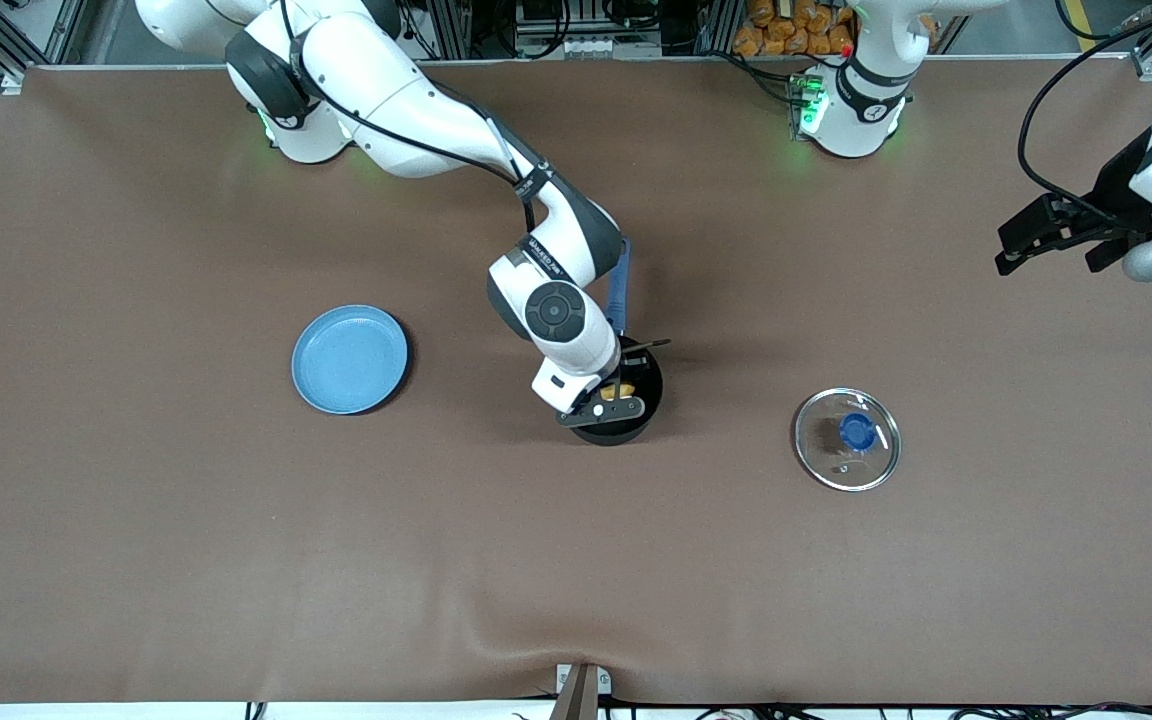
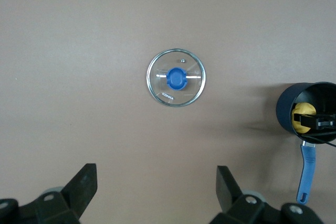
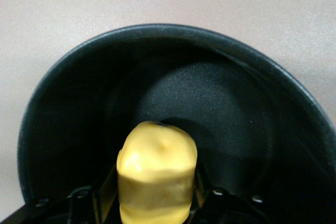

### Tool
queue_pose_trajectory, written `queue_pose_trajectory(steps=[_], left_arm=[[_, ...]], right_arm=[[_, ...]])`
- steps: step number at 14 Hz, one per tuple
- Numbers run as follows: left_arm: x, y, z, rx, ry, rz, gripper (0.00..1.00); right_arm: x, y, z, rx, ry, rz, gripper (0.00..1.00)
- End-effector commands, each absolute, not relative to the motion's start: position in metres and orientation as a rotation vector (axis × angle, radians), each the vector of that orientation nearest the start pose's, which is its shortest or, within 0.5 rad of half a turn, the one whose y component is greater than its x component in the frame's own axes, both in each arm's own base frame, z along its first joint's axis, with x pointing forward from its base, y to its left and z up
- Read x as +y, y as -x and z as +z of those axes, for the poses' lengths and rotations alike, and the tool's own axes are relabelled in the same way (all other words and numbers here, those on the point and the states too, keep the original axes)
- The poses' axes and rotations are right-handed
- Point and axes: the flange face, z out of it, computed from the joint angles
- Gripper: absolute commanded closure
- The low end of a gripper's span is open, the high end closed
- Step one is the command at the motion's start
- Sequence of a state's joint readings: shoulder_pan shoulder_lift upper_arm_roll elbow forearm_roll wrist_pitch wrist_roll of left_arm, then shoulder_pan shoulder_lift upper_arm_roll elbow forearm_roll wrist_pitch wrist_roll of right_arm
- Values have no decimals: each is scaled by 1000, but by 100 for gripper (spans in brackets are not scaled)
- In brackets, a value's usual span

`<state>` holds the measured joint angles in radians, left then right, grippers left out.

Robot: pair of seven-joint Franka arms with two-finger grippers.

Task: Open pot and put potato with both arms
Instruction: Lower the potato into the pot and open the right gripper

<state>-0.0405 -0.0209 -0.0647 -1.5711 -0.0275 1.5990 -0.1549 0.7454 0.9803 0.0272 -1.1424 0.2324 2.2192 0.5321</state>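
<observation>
Pot (image 1: pixel 636 400) at table (image 1: pixel 136 560) centre, lidless, blue handle pointing toward the arm bases. Right gripper (image 1: pixel 608 398) over its mouth, fingers (image 3: pixel 102 192) flanking the potato (image 3: pixel 156 174) inside the rim; whether they still pinch it, cannot tell. Lid (image 1: pixel 847 438) flat, toward the left arm's end. Plate (image 1: pixel 349 358) toward the right arm's end. Left gripper (image 1: pixel 1056 240) waits, jaws spread, above bare cloth near that end's edge.

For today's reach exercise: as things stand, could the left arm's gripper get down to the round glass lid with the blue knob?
Probably yes. The left gripper, jaws open, hangs over bare table; the round glass lid with the blue knob lies alone, uncovered. The right gripper is over the black saucepan with the yellow potato.
</observation>
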Motion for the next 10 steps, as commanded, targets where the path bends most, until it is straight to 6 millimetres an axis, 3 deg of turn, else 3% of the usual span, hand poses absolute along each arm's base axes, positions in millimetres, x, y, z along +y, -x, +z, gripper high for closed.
queue_pose_trajectory(steps=[1, 4, 10], left_arm=[[-59, -547, 644, -55, 3192, -59, 0], [-53, -547, 641, -73, 3195, -57, 0], [-53, -549, 639, -78, 3206, -43, 0]], right_arm=[[550, -559, 221, -135, 2913, 44, 0], [547, -559, 243, -133, 2919, 71, 0], [517, -595, 369, -113, 2899, 4, 0]])
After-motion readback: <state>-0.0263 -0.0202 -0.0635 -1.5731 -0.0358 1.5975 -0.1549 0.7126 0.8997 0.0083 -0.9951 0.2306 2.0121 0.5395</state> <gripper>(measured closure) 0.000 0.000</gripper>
